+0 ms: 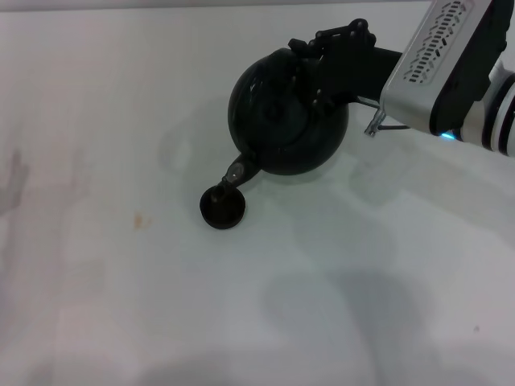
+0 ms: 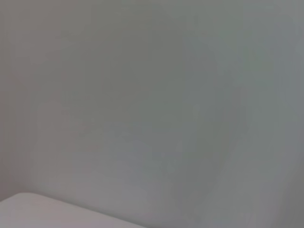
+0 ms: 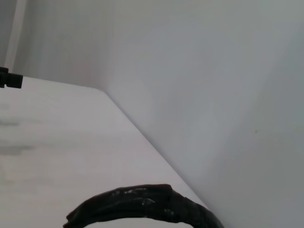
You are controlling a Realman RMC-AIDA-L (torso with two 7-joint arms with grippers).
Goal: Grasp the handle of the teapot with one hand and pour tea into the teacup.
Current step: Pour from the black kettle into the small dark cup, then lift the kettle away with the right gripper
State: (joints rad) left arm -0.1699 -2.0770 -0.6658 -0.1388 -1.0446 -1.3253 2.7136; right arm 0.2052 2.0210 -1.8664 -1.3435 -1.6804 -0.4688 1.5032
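Teapot tilted, spout right over teacup; right gripper clamped on handle. Left gripper nowhere in shot.

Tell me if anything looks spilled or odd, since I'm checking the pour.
No spill shows. The teapot, held at its handle by the right gripper, tips its spout over the teacup. Only a faint orange stain marks the table.
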